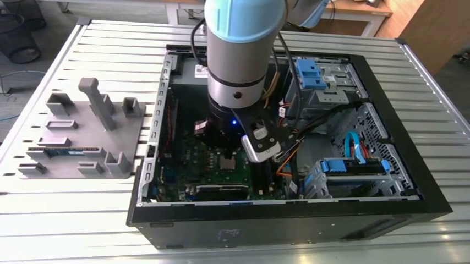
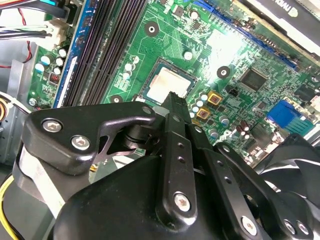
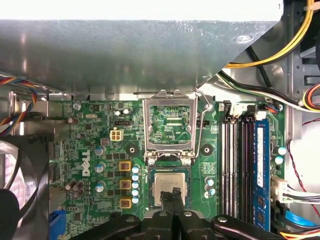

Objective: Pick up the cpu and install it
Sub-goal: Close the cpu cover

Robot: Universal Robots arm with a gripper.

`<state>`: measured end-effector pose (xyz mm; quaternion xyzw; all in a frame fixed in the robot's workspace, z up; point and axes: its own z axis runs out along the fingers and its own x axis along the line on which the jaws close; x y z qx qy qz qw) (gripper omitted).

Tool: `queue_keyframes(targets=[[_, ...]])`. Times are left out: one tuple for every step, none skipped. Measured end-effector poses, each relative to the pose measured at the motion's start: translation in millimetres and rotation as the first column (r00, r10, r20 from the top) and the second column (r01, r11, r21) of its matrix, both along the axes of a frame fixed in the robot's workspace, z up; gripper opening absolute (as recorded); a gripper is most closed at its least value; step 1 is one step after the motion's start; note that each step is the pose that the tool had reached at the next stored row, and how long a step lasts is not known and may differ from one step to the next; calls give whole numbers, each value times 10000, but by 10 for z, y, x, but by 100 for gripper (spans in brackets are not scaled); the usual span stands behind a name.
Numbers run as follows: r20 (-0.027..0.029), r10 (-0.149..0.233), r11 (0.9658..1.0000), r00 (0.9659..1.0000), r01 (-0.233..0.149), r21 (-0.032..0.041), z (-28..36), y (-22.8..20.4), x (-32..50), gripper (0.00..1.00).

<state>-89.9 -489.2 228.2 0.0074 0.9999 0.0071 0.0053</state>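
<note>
A white printed logo stands on the green motherboard [image 3: 90, 145]

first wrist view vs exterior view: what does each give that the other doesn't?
First wrist view: hinged frame standing open, gripper shut with its tips over the cpu. Exterior view: the arm, the whole case, the grey tray at the exterior view's left holding a memory stick. Shared: the green motherboard with the cpu on it.

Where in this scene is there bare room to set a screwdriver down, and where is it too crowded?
Bare table slats: nearer the camera than the tray, and at the exterior view's right of the case. Crowded inside the case: arm, cables, gripper at the cpu.
</note>
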Motion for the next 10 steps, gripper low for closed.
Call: queue_keyframes(targets=[[1,0,10000,10000,0,4,5,0,0,11],[1,0,10000,10000,0,6,11,1,0,11],[2,0,10000,10000,0,6,14,1,0,11],[3,0,10000,10000,0,8,14,1,1,11],[1,0,10000,10000,0,6,17,1,1,11],[1,0,10000,10000,0,5,17,4,3,11],[1,0,10000,10000,0,5,17,4,4,11],[1,0,10000,10000,0,6,17,4,6,11],[1,0,10000,10000,0,6,17,5,9,11],[1,1,10000,10000,-1,6,17,5,13,11]])
